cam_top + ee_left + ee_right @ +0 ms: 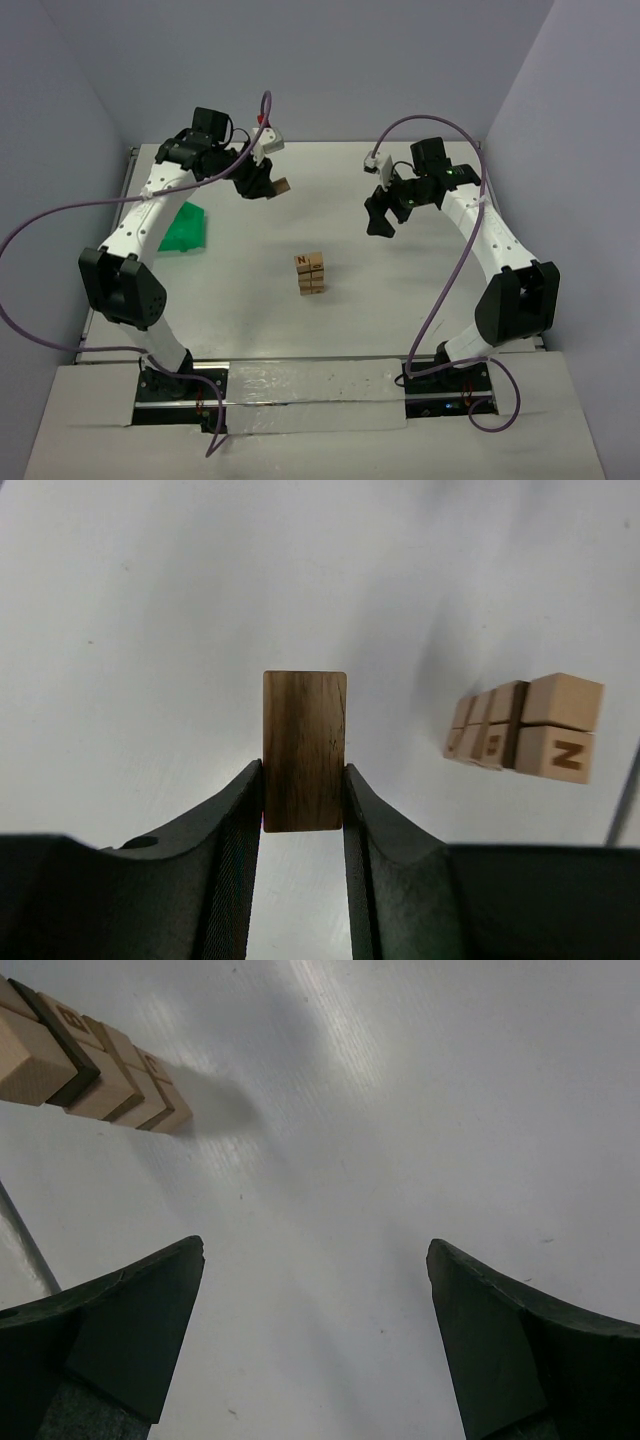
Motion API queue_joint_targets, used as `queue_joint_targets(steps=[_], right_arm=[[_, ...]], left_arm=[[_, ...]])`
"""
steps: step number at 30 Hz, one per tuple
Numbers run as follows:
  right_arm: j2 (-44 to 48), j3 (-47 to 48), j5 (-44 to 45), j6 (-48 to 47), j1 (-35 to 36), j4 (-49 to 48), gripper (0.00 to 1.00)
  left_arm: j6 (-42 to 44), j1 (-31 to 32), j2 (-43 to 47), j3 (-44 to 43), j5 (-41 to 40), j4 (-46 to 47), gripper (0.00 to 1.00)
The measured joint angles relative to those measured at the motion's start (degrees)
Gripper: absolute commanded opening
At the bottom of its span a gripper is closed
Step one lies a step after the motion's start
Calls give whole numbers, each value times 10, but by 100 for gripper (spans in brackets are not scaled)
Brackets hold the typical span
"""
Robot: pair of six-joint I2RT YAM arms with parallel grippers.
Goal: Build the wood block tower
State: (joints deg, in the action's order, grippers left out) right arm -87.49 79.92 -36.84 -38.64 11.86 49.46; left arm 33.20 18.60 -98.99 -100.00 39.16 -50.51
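A short tower (311, 273) of light-tan wood blocks stands near the middle of the table, a few layers tall; it also shows in the left wrist view as the tower (528, 727) and in the right wrist view as the tower (85, 1060). My left gripper (268, 185) hangs at the back left, shut on a darker wood block (304, 750) that sticks out past its fingertips (250, 780). My right gripper (379, 222) hovers right of the tower, open, with only bare table between its fingers (170, 1280).
A green bin (185, 228) lies at the left side of the table, beside my left arm. Cables loop off both arms. White tape covers the near table edge (310, 395).
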Motion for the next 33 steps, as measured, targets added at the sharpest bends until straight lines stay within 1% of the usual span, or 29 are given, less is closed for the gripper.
queue_joint_targets(steps=[4,9,12,19,27,33], right_arm=[[0,0,7,16,0,-15,100],[0,-3,15,32,0,-32,100],[0,-6,20,35,0,-35,100],[0,-7,29,39,2,-37,100],[1,-8,34,41,5,-39,100],[4,-9,39,43,9,-41,100]], left_arm=[[-29,23,48,48,-13,-1,13],[-70,80,99,125,-38,3,14],[-88,110,121,150,-50,5,16],[-109,132,142,166,-64,9,20],[-111,177,142,171,-83,10,21],[-110,192,142,171,-90,10,22]])
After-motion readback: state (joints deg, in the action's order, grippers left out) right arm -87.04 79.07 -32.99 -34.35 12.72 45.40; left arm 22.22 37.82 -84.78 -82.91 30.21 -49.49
